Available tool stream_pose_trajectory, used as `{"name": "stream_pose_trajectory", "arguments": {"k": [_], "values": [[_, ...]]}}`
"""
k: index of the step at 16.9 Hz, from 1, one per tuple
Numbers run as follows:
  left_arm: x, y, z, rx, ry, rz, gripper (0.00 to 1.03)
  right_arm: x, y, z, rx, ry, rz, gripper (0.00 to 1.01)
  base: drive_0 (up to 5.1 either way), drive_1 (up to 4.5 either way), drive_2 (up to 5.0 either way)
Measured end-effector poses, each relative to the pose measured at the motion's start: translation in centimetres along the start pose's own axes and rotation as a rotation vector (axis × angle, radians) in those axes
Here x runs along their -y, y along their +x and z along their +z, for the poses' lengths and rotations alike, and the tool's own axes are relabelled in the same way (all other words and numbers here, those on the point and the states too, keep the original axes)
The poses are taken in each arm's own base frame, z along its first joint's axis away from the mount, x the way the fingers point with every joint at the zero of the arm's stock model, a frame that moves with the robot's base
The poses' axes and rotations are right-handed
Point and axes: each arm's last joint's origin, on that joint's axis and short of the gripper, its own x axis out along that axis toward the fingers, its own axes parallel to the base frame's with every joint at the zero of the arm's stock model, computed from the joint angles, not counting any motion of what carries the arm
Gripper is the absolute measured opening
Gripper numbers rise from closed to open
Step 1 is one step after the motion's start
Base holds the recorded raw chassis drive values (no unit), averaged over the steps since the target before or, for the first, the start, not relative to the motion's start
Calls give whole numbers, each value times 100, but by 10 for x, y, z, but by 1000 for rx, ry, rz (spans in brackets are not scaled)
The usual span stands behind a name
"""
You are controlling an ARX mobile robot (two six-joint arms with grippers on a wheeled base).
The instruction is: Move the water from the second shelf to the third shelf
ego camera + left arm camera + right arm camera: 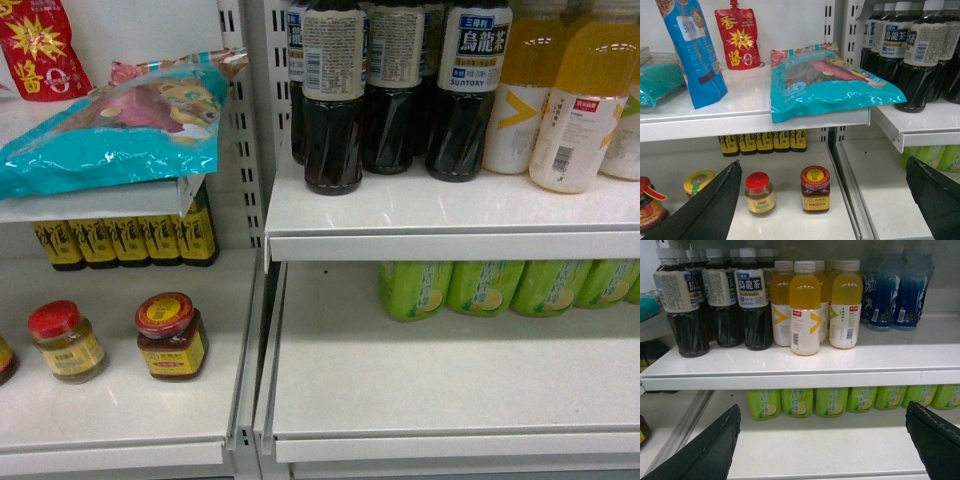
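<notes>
Facing two white shelf bays; blue water bottles seen in right wrist view.
Left gripper (825,205) and right gripper (825,440) both spread wide, nothing between fingers. Lower right shelf (450,385) bare in front, green bottles (500,288) at back. Above, its lip (450,245), then dark tea bottles (333,100) and yellow bottles (575,100).

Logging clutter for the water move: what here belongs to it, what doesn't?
Job: left gripper, right gripper, both open; blue water bottles in view.
Lying about: tea bottles, juice bottles, green bottles, jars, teal bag.
</notes>
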Motion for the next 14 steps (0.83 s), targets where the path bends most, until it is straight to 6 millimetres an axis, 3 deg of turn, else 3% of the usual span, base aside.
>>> {"name": "stream_pose_trajectory", "arguments": {"k": [14], "values": [[0,0,0,0,0,0,98,0,0,0,0,0,0,98,0,0,0]]}}
